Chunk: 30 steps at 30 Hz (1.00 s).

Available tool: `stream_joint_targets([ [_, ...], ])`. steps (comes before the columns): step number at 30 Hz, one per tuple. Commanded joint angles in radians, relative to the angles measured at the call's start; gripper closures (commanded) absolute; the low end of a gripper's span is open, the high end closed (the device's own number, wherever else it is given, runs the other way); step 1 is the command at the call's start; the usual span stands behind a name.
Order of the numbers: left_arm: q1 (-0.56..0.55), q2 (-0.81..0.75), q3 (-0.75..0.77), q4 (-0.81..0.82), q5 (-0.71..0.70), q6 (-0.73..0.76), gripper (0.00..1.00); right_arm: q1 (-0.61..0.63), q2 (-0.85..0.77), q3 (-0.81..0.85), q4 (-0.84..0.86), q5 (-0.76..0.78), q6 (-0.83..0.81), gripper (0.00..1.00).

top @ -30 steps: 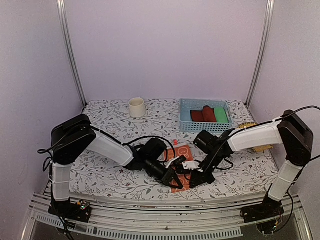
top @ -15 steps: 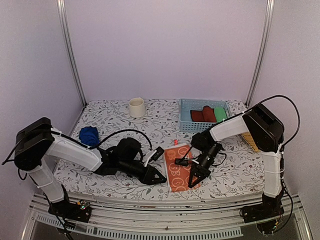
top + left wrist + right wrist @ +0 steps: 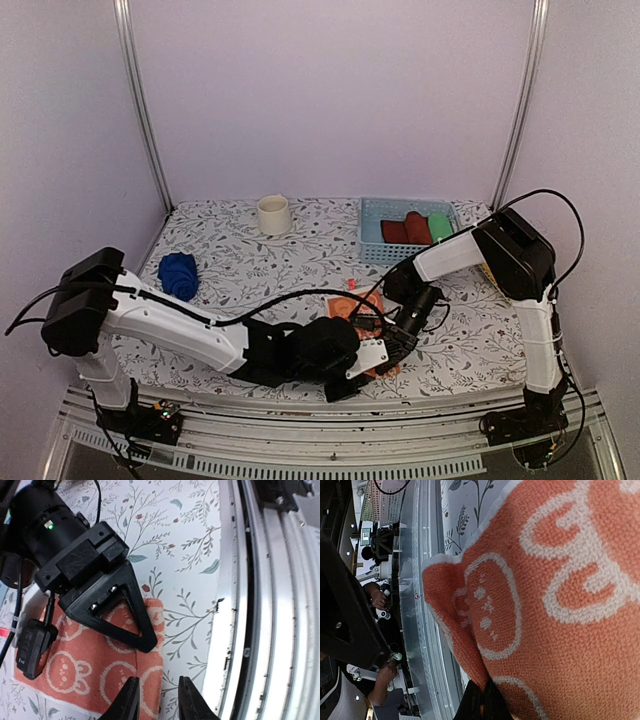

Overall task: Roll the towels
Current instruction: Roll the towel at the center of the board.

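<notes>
The orange-salmon towel (image 3: 343,306) with white printed shapes lies at the table's near edge, mostly hidden under both grippers. My right gripper (image 3: 385,345) is shut on the towel's near edge; the cloth (image 3: 560,580) bunches into a fold at my right gripper (image 3: 482,705). My left gripper (image 3: 350,378) is open. In the left wrist view my left gripper (image 3: 159,702) straddles the near corner of the towel (image 3: 75,665), beside the right gripper's black finger (image 3: 117,610). The royal blue towel (image 3: 180,273) sits crumpled at the far left, apart from both grippers.
A blue basket (image 3: 372,232) at the back right holds a red roll (image 3: 412,228) and a green roll (image 3: 441,228). A cream cup (image 3: 273,214) stands at the back. The table's metal front rail (image 3: 260,605) runs close beside my left gripper.
My left arm has swung right to the towel's near corner. My right gripper has stayed at the towel's near edge, which now bunches up.
</notes>
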<state>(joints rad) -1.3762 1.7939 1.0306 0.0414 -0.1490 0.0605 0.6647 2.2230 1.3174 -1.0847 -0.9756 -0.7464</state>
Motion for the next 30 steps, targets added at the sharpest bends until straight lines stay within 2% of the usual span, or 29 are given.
stream_joint_targets([
  [1,-0.006,0.094,0.082,-0.157,-0.082,0.164,0.7,-0.002,0.043,0.013,0.046,0.067,0.004,0.98],
  [5,-0.001,0.146,0.119,-0.186,-0.076,0.18,0.66,-0.002,0.043,0.016,0.046,0.062,0.004,0.97],
  [13,0.006,0.212,0.124,-0.19,-0.087,0.175,0.71,-0.002,0.043,0.013,0.048,0.056,-0.002,0.98],
  [15,0.007,0.22,0.123,-0.185,-0.096,0.174,0.75,-0.002,0.042,0.013,0.048,0.054,-0.004,0.97],
  [18,0.01,0.227,0.121,-0.175,-0.108,0.172,0.86,-0.002,0.032,0.013,0.044,0.052,-0.005,0.97],
  [20,0.016,0.224,0.122,-0.179,-0.089,0.164,0.94,-0.002,0.004,0.013,0.028,0.047,-0.016,0.93],
  [22,0.024,0.214,0.127,-0.192,-0.045,0.154,1.0,-0.005,-0.072,0.013,0.006,0.047,-0.04,0.83],
  [23,0.027,0.208,0.131,-0.201,-0.006,0.145,1.0,-0.009,-0.121,0.013,0.0,0.054,-0.049,0.76],
  [25,0.043,0.203,0.148,-0.241,0.097,0.112,1.0,-0.029,-0.227,0.013,-0.005,0.072,-0.051,0.7],
  [30,0.146,0.247,0.214,-0.328,0.413,-0.031,1.0,-0.087,-0.535,-0.031,0.097,0.148,0.016,0.66],
])
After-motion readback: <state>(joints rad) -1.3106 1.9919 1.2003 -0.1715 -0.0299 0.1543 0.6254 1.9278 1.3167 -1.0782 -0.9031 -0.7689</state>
